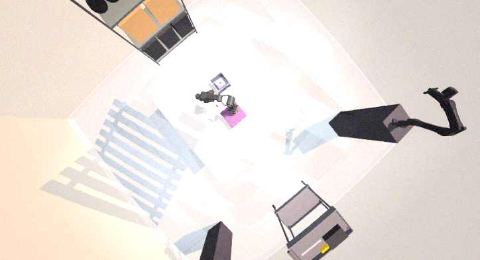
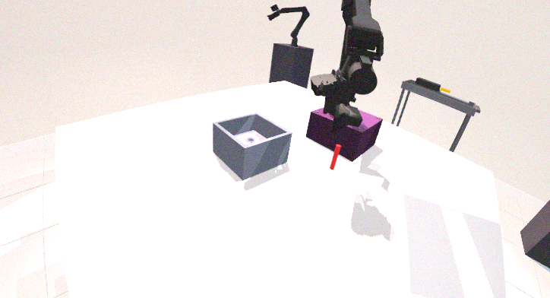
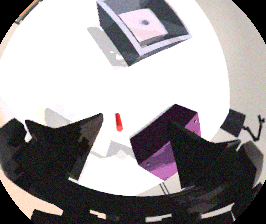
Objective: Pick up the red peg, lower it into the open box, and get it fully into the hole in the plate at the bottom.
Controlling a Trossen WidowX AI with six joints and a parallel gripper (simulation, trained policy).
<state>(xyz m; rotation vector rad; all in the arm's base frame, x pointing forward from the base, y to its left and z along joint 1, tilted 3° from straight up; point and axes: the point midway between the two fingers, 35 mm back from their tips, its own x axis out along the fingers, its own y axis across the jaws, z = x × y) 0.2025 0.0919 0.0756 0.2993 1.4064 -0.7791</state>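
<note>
The red peg (image 1: 217,105) (image 2: 335,157) (image 3: 118,122) appears to stand upright on the white table, close to the purple block. My gripper (image 3: 136,120) is open and empty. It is above the table and tilted toward the peg. In the wrist view the peg shows beyond the fingertips, nearer the left finger, and nothing touches it. The open grey box (image 1: 221,75) (image 2: 265,161) (image 3: 115,42) stands apart from the peg. The pale plate (image 2: 240,137) (image 3: 134,27) on its floor has an empty round hole (image 2: 251,139) (image 3: 145,22).
The purple block (image 1: 237,119) (image 2: 330,140) (image 3: 159,165) under the arm's base is right beside the peg; in the wrist view the right finger overlaps it. A shelf rack (image 1: 139,24), a second arm on a dark pedestal (image 1: 366,122) (image 2: 290,64) and a cart (image 1: 301,207) stand farther away.
</note>
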